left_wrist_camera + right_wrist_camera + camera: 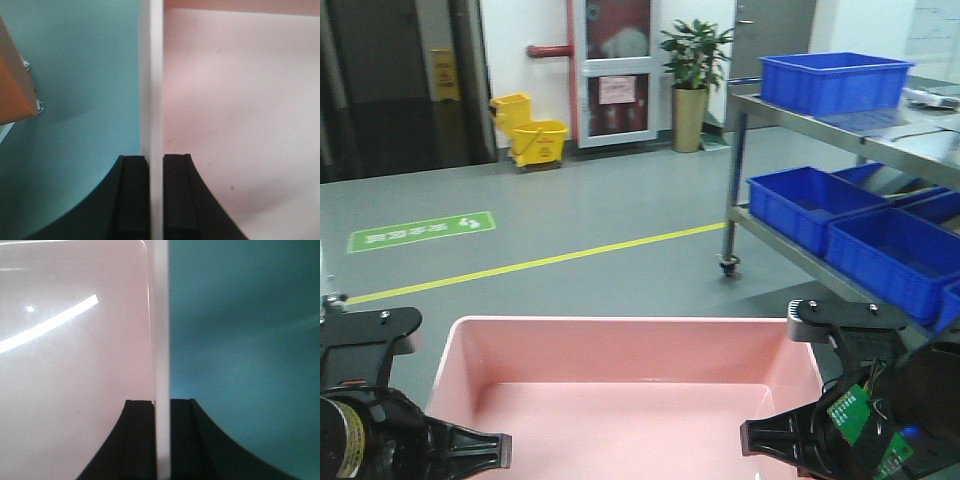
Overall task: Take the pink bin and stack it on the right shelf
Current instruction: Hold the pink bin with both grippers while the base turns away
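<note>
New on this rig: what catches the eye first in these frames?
The wide shallow pale-pink plastic bin fills the bottom centre of the front view, with the left pincer and right pincer each clamped on a side wall's rim. To its right stands the stainless-steel shelf on castors, its decks carrying deep blue plastic crates.

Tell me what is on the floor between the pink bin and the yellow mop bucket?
The front view shows grey floor crossed by one yellow line between the pink bin and the mop bucket; a green floor marking also lies there.
</note>
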Tool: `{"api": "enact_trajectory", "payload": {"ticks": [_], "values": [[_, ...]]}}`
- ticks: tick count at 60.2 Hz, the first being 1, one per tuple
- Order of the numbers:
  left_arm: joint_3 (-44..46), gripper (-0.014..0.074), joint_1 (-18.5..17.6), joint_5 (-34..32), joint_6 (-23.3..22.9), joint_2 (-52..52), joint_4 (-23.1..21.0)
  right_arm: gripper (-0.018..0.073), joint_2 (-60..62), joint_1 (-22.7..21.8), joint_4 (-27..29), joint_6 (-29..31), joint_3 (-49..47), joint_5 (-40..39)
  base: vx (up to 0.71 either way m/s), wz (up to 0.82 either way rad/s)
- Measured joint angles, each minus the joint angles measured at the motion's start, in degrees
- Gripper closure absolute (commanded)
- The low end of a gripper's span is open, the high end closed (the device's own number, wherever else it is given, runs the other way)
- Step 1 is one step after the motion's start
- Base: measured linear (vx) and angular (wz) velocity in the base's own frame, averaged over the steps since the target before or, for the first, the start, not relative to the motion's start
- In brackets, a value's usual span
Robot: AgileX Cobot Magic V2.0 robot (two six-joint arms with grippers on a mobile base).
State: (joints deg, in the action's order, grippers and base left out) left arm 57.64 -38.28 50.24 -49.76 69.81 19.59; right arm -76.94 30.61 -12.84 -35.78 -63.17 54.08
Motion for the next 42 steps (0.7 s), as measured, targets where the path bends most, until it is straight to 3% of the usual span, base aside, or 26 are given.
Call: {"api": "enact_trajectory", "payload": {"ticks": [42], "values": [[0.00, 0.0471, 0.00, 0.00, 0.00, -0.06, 0.00, 0.0496, 0.00, 0.00, 0.01, 0.00, 0.00, 0.00, 0.07, -0.37]]}}
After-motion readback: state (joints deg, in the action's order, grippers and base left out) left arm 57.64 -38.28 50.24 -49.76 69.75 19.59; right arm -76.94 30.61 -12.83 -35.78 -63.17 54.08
